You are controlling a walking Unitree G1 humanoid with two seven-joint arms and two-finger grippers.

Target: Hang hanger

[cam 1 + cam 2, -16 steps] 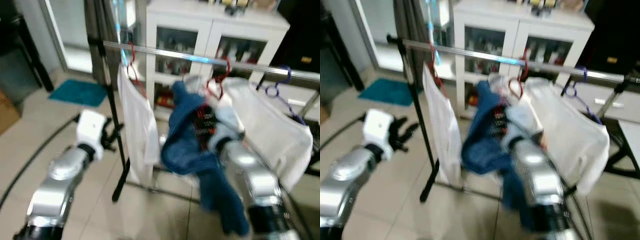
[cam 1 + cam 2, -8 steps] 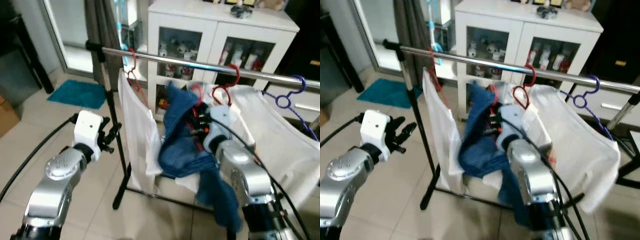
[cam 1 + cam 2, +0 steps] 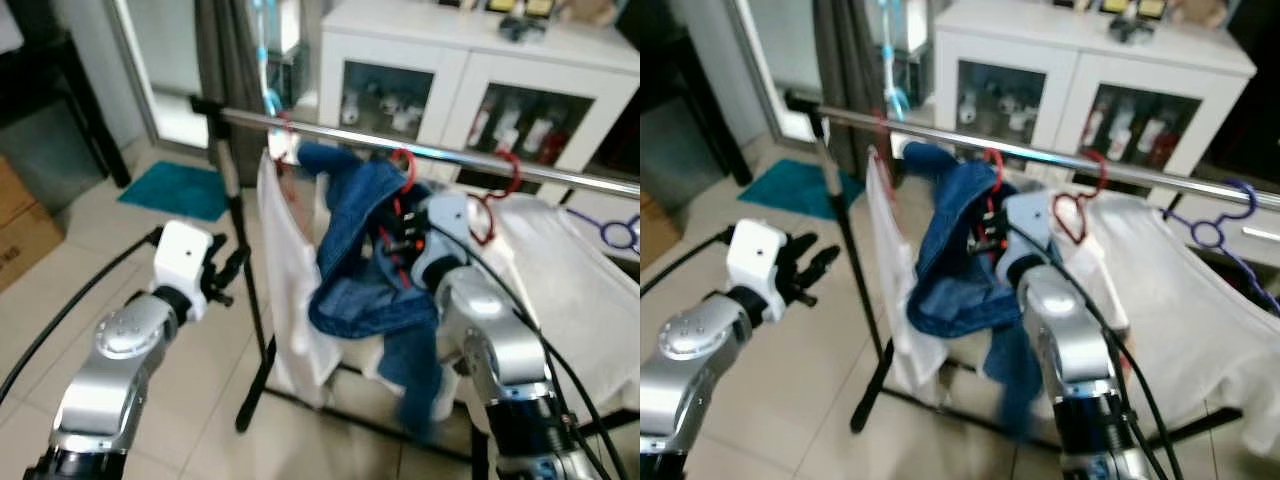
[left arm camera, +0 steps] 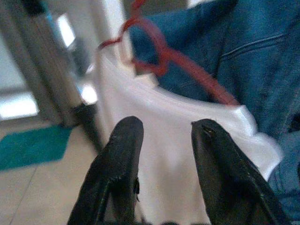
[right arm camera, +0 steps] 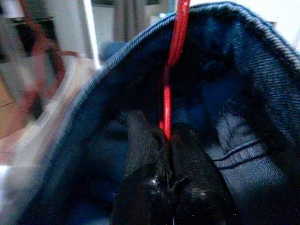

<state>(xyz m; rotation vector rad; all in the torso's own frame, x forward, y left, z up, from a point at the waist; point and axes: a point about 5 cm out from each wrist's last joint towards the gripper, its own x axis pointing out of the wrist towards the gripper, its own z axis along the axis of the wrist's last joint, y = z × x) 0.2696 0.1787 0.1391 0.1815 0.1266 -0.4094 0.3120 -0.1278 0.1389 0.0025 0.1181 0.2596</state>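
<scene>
Two fingers of our right gripper (image 5: 166, 140) pinch the stiff red hanger (image 5: 172, 65); its denim jacket (image 3: 365, 250) hangs floppy; left gripper (image 4: 161, 164) spread.

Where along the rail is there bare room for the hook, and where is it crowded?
Bare rail runs between the denim jacket and the next red hanger. The end by the white shirt is crowded. The right gripper pinches the jacket's red hanger; the left gripper hangs open.
</scene>
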